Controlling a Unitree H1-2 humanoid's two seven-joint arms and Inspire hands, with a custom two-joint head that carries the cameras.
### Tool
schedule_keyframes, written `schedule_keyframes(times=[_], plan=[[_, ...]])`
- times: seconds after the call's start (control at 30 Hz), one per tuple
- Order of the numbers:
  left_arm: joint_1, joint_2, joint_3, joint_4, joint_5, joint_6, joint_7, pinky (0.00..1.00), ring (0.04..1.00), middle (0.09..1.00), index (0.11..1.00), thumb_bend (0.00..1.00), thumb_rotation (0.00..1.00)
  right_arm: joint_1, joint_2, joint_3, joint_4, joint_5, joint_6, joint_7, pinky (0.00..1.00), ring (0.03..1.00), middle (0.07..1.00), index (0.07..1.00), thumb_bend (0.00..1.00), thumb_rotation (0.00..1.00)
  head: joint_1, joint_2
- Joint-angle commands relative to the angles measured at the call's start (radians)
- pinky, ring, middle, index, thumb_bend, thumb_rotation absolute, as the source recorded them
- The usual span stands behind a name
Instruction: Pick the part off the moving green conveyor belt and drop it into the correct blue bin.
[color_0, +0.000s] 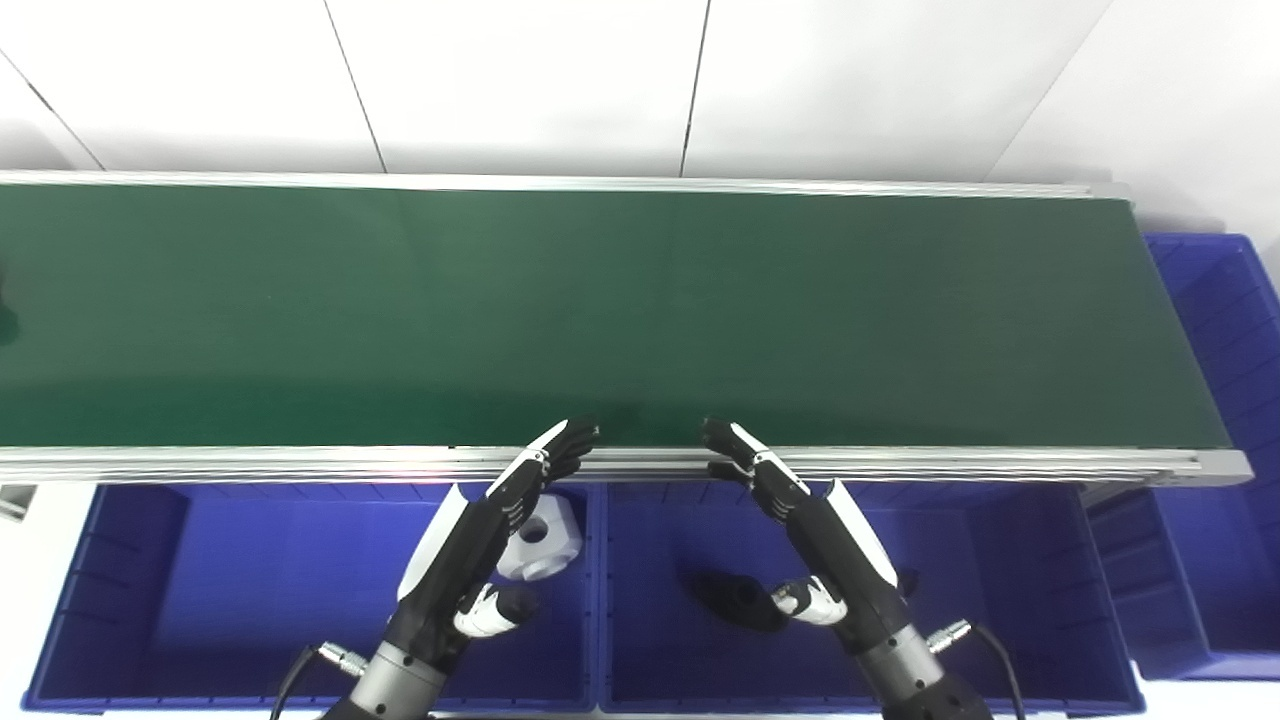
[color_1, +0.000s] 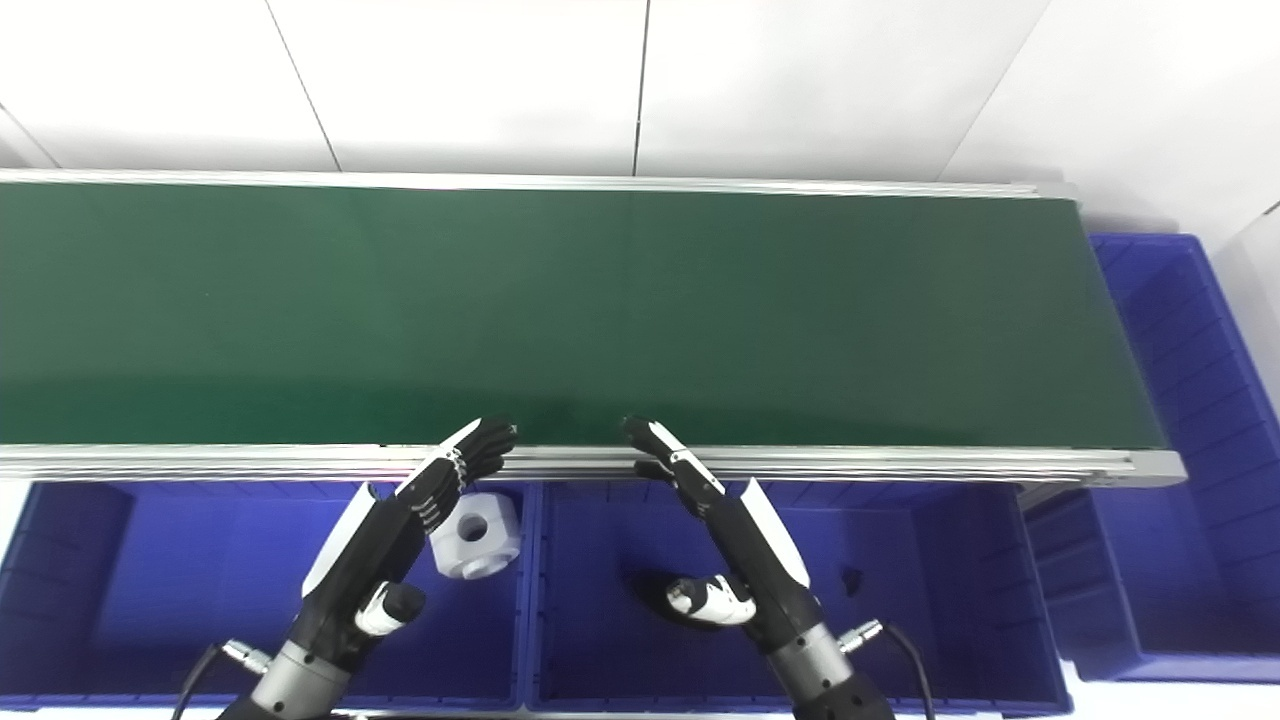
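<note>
Both hands wait with fingers spread and holding nothing: the left robot hand (color_0: 480, 540) and the right robot hand (color_0: 815, 535) hover over the bins, fingertips reaching to the near rail (color_0: 900, 463) of the belt (color_0: 640, 310), probably poised to catch a part as it passes. Only the edge of a dark part shows on the belt, at the far left. A white part (color_0: 540, 538) already lies in the left bin (color_0: 200, 590), just beside the left hand; a dark part (color_0: 735, 598) lies in the middle bin (color_0: 1000, 600) under the right hand. A third bin (color_0: 1225, 300) sits far right of the right hand. The belt ahead is open; only the rail edge needs clearing.
</note>
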Motion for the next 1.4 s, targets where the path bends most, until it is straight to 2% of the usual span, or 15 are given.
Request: schedule_keyframes(times=[0.0,1.37], plan=[[0.012,0.002,-0.001,-0.025,-0.001,-0.033,0.0,0.9,0.916,0.908,0.904,0.94,0.96,0.002,0.007,0.001,-0.025,0.003,-0.059,-0.01,0.85,0.934,0.961,0.923,1.0,0.94,0.001,0.001],[0.01,0.0,0.001,-0.013,0.012,-0.038,0.003,0.9,0.914,0.906,0.903,0.94,0.96,-0.004,0.007,0.004,-0.006,0.023,-0.059,-0.003,0.86,0.935,0.962,0.924,1.0,0.9,0.001,-0.014]])
